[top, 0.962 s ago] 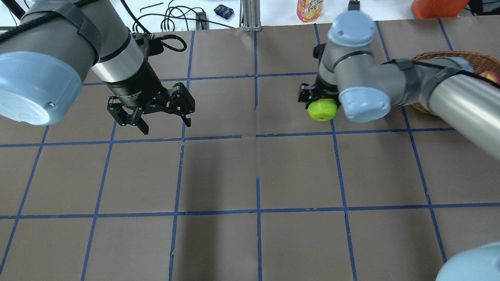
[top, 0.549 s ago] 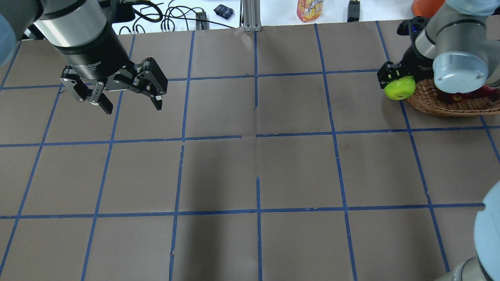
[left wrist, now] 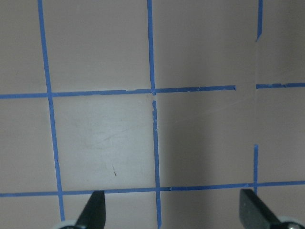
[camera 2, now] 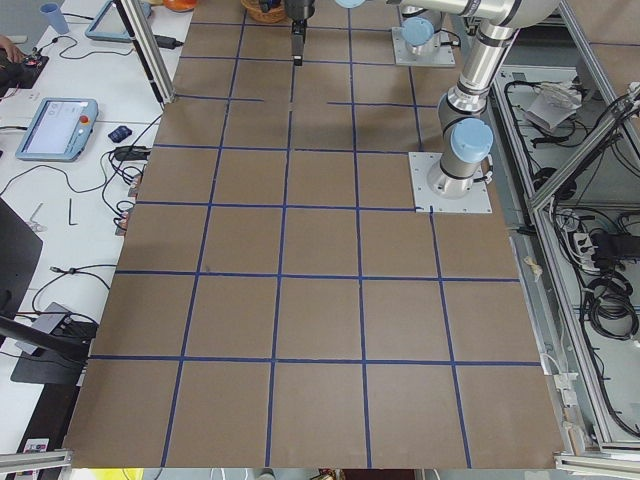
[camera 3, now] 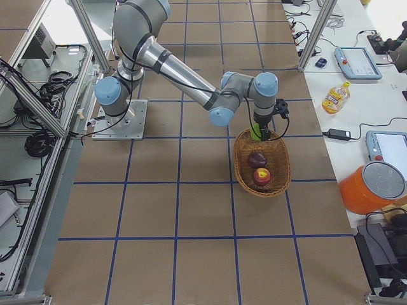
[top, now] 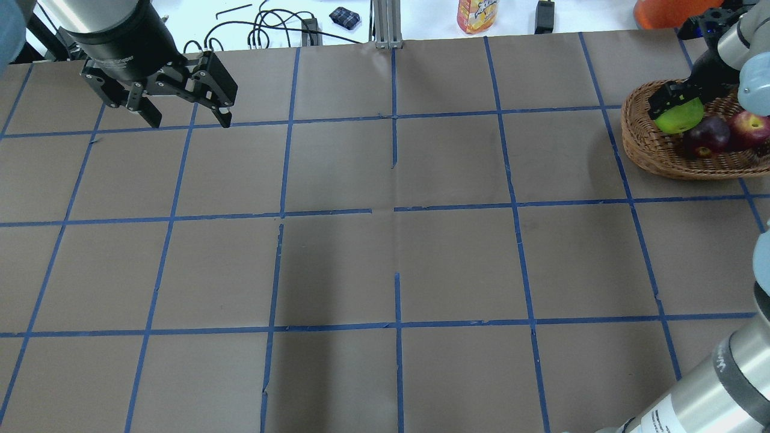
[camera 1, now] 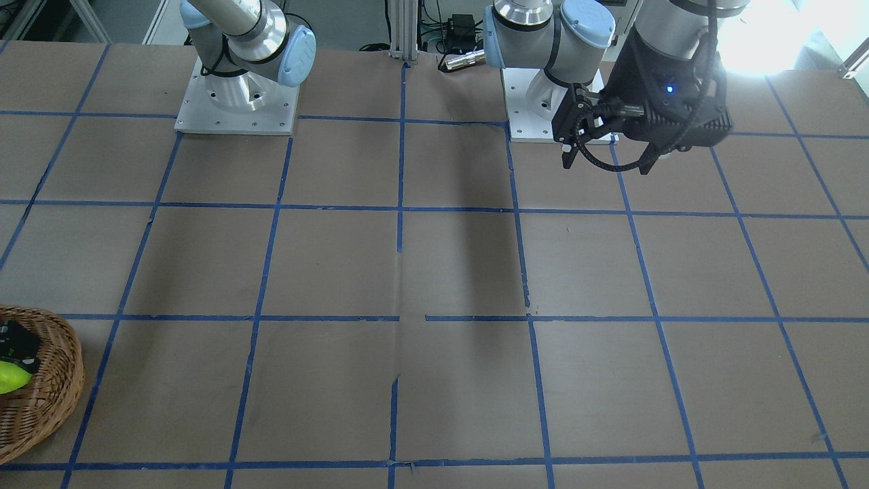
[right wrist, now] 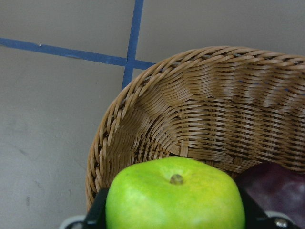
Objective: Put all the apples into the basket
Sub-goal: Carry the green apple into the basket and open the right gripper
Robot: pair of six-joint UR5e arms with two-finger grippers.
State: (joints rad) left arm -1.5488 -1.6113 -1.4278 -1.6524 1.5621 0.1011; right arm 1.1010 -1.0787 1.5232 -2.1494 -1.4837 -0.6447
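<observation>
The wicker basket point(top: 631, 129) stands at the table's far right. A dark maroon apple point(top: 710, 133) and a red apple point(top: 751, 127) lie in it. My right gripper point(top: 674, 111) is opening around the yellow-green apple point(top: 681, 118) over the basket's left part, just inside the rim. The right wrist view shows this apple point(right wrist: 174, 200) between the fingers, above the basket wall point(right wrist: 190, 114), with the maroon apple point(right wrist: 276, 186) beside it. My left gripper point(top: 189, 123) is open and empty over the far left of the table, its fingertips point(left wrist: 95, 210) wide apart.
Past the table's far edge are a drink bottle point(top: 477, 15), an orange container point(top: 668, 12) and cables point(top: 264, 30). The two arm bases point(camera 1: 234, 102) stand at the robot's side. Blue tape lines grid the brown table.
My right gripper has carried the green apple to the right, from beside the basket's rim to over the basket. My left gripper, still open, has moved back and left.
</observation>
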